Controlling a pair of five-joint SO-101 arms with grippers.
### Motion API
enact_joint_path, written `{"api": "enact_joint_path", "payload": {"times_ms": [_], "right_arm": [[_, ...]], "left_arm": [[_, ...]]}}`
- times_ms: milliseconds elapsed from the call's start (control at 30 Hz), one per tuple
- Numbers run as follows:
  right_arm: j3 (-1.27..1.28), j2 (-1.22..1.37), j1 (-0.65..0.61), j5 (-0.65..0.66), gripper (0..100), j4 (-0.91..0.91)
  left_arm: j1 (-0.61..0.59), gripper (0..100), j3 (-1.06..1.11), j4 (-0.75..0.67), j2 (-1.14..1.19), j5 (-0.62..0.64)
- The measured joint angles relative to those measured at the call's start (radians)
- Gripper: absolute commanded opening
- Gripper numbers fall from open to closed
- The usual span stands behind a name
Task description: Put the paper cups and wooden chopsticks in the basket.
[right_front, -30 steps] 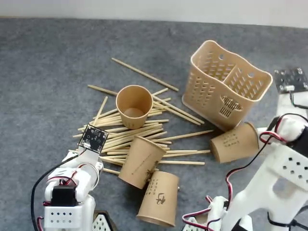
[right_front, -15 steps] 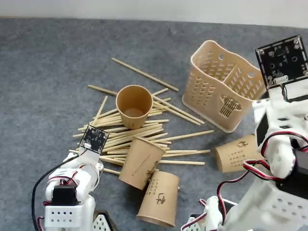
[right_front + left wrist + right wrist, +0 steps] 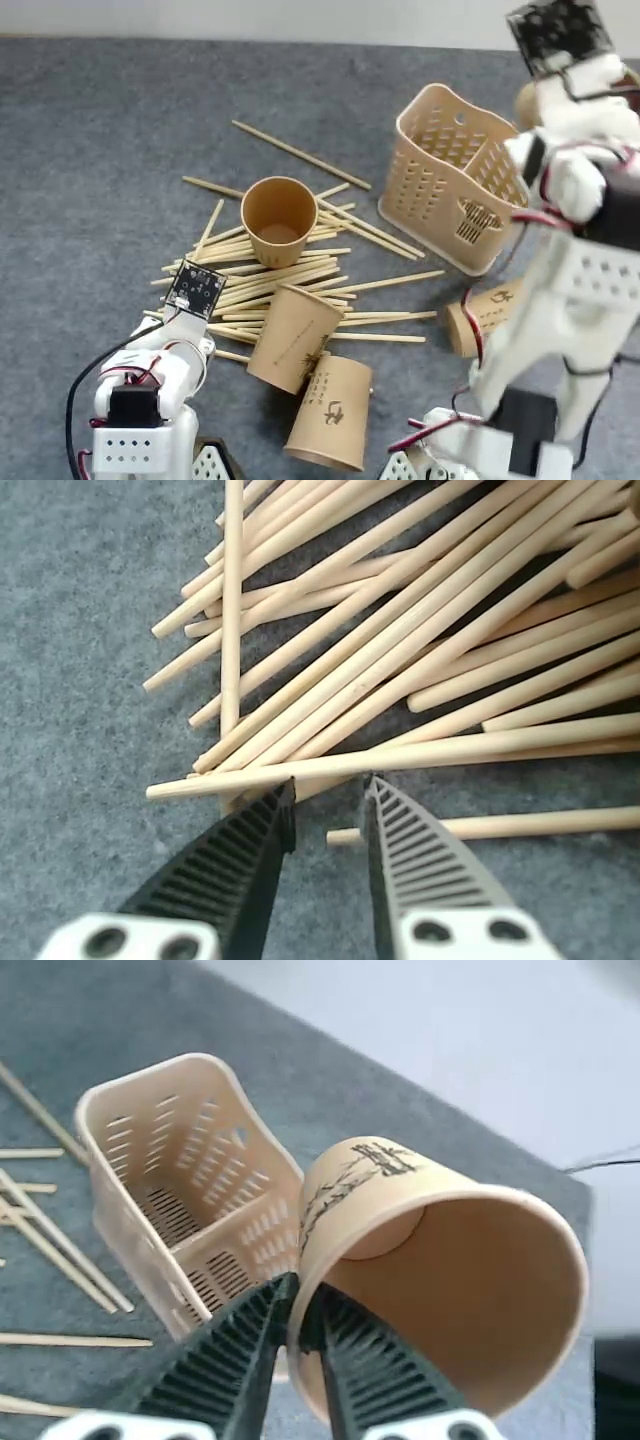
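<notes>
I'm holding a paper cup (image 3: 430, 1260) raised near the basket (image 3: 190, 1160), my right pincer (image 3: 297, 1295) pinching its rim. Next, I reckon, it needs centring over a compartment before release. My left pincer (image 3: 330, 792) is hovering slightly parted over the chopsticks (image 3: 400, 670).

Item: five paper cups (image 3: 278, 218). Item: one basket (image 3: 430, 182), two compartments. Item: wooden chopsticks (image 3: 262, 283), one loose heap, too overlapped for an exact count.

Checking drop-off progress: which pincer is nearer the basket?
Right. Right pincer holds a paper cup beside the basket; left pincer sits at the chopsticks, well away.
</notes>
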Motion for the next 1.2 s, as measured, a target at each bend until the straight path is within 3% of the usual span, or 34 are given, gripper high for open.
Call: {"api": "enact_joint_path", "payload": {"times_ms": [267, 833, 1200], "right_arm": [[-0.031, 0.150, -0.006, 0.003, 0.5, 0.064], [-0.031, 0.068, -0.003, 0.038, 0.5, 0.080], [0.261, -0.069, -0.006, 0.097, 0.5, 0.080]], "left_arm": [[0.000, 13, 0.000, 0.000, 0.000, 0.000], [0.000, 13, 0.000, 0.000, 0.000, 0.000], [0.000, 13, 0.000, 0.000, 0.000, 0.000]]}}
